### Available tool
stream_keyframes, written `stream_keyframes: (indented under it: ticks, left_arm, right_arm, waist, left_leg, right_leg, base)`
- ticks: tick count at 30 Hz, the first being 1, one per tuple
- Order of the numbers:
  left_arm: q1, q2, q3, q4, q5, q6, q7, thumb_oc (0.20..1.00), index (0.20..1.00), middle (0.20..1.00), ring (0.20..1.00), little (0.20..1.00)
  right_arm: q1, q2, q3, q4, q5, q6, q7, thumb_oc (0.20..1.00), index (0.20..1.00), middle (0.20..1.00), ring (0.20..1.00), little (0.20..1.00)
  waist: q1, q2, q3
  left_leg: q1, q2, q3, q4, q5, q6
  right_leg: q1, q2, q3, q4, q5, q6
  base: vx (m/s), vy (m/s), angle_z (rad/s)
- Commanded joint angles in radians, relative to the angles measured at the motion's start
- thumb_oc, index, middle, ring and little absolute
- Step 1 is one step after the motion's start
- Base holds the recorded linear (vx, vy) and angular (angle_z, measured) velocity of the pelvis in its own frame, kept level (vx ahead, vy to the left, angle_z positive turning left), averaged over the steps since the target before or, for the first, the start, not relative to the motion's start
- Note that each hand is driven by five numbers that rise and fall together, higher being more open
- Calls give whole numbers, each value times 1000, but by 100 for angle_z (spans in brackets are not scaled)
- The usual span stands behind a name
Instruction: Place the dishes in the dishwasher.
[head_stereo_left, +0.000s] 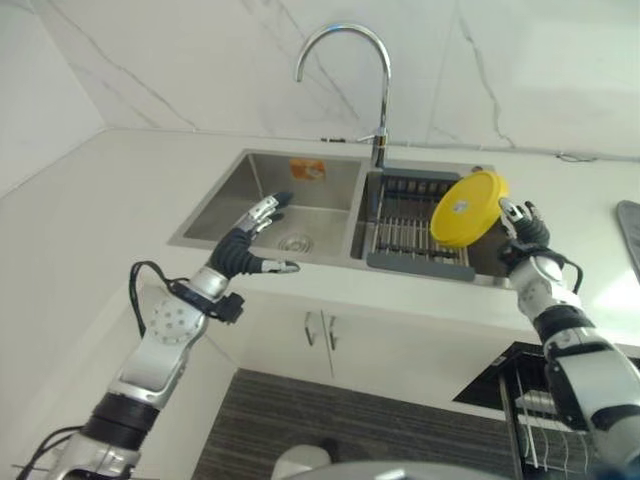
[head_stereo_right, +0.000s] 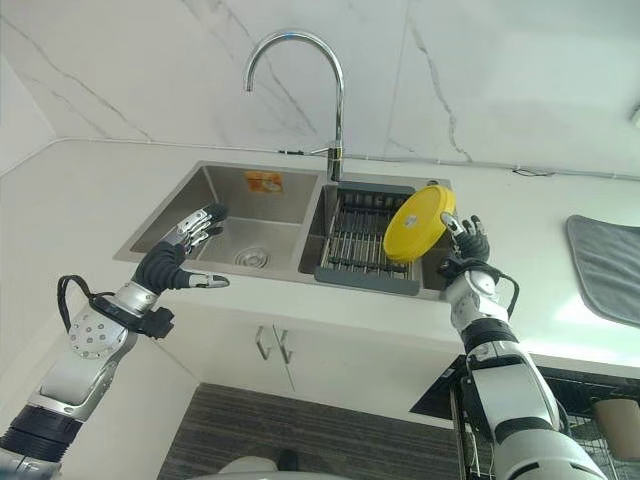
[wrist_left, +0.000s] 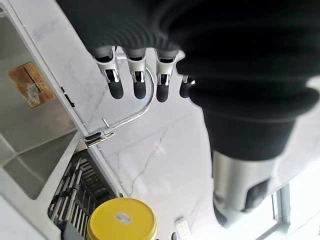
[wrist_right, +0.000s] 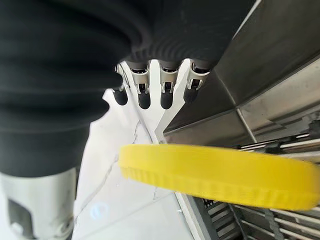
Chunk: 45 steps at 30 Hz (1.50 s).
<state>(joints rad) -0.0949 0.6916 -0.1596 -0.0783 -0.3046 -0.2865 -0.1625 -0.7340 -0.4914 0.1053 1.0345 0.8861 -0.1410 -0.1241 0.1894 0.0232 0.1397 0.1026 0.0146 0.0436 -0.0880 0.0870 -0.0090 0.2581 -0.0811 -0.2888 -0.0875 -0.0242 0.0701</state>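
Observation:
A round yellow plate (head_stereo_left: 465, 208) stands on edge, tilted, in the right basin of the steel sink (head_stereo_left: 225, 205), in a grey drying rack (head_stereo_left: 405, 228). My right hand (head_stereo_left: 524, 228) is open at the plate's right rim. In the right wrist view the plate's rim (wrist_right: 225, 175) runs between the fingers (wrist_right: 145, 95) and the thumb. My left hand (head_stereo_left: 252, 238) is open, fingers spread, over the front edge of the left basin and holds nothing. The left wrist view shows its straight fingers (wrist_left: 137, 87) and the plate (wrist_left: 121, 220) beyond.
A tall curved faucet (head_stereo_left: 345, 60) stands behind the sink's divider. A grey mat (head_stereo_right: 610, 265) lies on the white counter at the right. The open dishwasher with a wire rack (head_stereo_left: 530, 410) sits low at the right, beside white cabinet doors (head_stereo_left: 330, 335).

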Motion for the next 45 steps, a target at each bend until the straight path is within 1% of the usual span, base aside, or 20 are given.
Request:
stream_keyframes:
  ticks: [1, 5, 6, 11, 19, 24, 25, 26, 30, 34, 38, 40, 43, 45]
  left_arm:
    - [-81, 39, -31, -36, -59, -63, -7, 1000, 1000, 1000, 1000, 1000]
    - [-89, 43, -36, -35, -63, -63, -14, 1000, 1000, 1000, 1000, 1000]
    - [-93, 53, -38, -42, -66, -64, -18, 1000, 1000, 1000, 1000, 1000]
    - [-92, 58, -40, -45, -65, -69, -15, 1000, 1000, 1000, 1000, 1000]
    - [-88, 64, -34, -53, -69, -63, -22, 1000, 1000, 1000, 1000, 1000]
    - [-85, 64, -34, -52, -71, -56, -23, 1000, 1000, 1000, 1000, 1000]
    - [-83, 65, -34, -53, -73, -54, -22, 1000, 1000, 1000, 1000, 1000]
    - [-81, 67, -32, -52, -76, -54, -24, 1000, 1000, 1000, 1000, 1000]
    - [-82, 65, -39, -51, -72, -57, -32, 1000, 1000, 1000, 1000, 1000]
    - [-80, 73, -41, -52, -76, -50, -37, 1000, 1000, 1000, 1000, 1000]
    - [-84, 87, -47, -50, -86, -62, -43, 1000, 1000, 1000, 1000, 1000]
    - [-96, 84, -54, -47, -86, -58, -39, 1000, 1000, 1000, 1000, 1000]
    - [-93, 85, -52, -48, -92, -55, -41, 1000, 1000, 1000, 1000, 1000]
    - [-89, 80, -51, -48, -94, -54, -42, 1000, 1000, 1000, 1000, 1000]
  right_arm:
    - [-108, -50, 19, 16, 2, -27, 37, 1000, 1000, 1000, 1000, 1000]
    - [-121, -52, 22, 29, -1, -26, 40, 1000, 1000, 1000, 1000, 1000]
    - [-133, -52, 23, 44, 2, -27, 44, 1000, 1000, 1000, 1000, 1000]
    - [-134, -53, 19, 49, 14, -32, 40, 1000, 1000, 1000, 1000, 1000]
    - [-131, -50, 14, 57, 26, -27, 40, 1000, 1000, 1000, 1000, 1000]
    - [-132, -58, 18, 63, -10, -29, 21, 1000, 1000, 1000, 1000, 1000]
    - [-132, -61, 19, 64, -19, -32, 14, 479, 479, 479, 479, 479]
    - [-134, -65, 18, 65, -35, -36, 11, 200, 200, 200, 200, 200]
    - [-156, -78, 36, 77, -91, -27, -12, 200, 200, 200, 200, 200]
    - [-169, -93, 43, 96, -118, -15, -11, 200, 200, 200, 200, 200]
    - [-210, -125, 62, 114, -131, -3, -8, 200, 200, 200, 200, 200]
    - [-225, -128, 68, 119, -140, -3, -14, 200, 200, 200, 200, 200]
    - [-221, -126, 70, 113, -105, -5, -4, 200, 200, 200, 200, 200]
    - [-203, -105, 56, 93, -24, -10, 8, 200, 200, 200, 200, 200]
  waist:
    - [36, -15, -10]
    - [42, -13, -3]
    - [48, -6, 7]
    - [49, -1, 14]
    - [50, 1, 19]
    - [53, 0, 21]
    - [53, 1, 22]
    - [54, 1, 23]
    - [62, -2, 26]
    - [70, -6, 31]
    - [81, -9, 44]
    - [81, -10, 47]
    - [81, -12, 50]
    - [78, -13, 50]
  left_leg:
    - [57, 62, -27, 7, -57, -35]
    - [52, 63, -36, 7, -52, -37]
    - [46, 65, -44, 5, -46, -41]
    - [39, 66, -48, 4, -40, -43]
    - [42, 69, -47, 4, -36, -46]
    - [42, 71, -48, 6, -33, -49]
    - [43, 72, -48, 6, -32, -50]
    - [42, 72, -49, 6, -31, -51]
    - [41, 72, -53, 6, -29, -51]
    - [36, 71, -61, 6, -28, -52]
    - [21, 71, -70, 8, -22, -52]
    - [17, 71, -71, 9, -20, -52]
    - [18, 71, -69, 9, -19, -52]
    - [23, 72, -67, 7, -21, -51]
  right_leg:
    - [-41, -79, -40, 11, 88, 41]
    - [-42, -80, -45, 13, 87, 42]
    - [-42, -84, -51, 16, 86, 43]
    - [-46, -88, -56, 22, 84, 44]
    - [-42, -88, -58, 28, 81, 42]
    - [-39, -88, -63, 29, 81, 42]
    - [-38, -88, -63, 30, 81, 42]
    - [-39, -89, -64, 32, 80, 42]
    - [-38, -88, -68, 34, 79, 41]
    - [-38, -87, -71, 33, 78, 43]
    - [-49, -87, -76, 36, 81, 44]
    - [-53, -87, -76, 37, 82, 45]
    - [-51, -86, -74, 36, 84, 45]
    - [-48, -85, -72, 34, 83, 44]
  base:
    - [55, -12, 7]
    - [28, -11, 12]
    - [50, -21, 12]
    - [18, -3, 10]
    - [6, -1, 1]
    - [22, -4, 1]
    - [0, 0, 0]
    - [0, 0, 0]
    - [18, -5, 0]
    - [27, -17, 2]
    - [-17, -25, 6]
    - [-49, -3, 2]
    - [0, 0, 0]
    - [0, 0, 0]
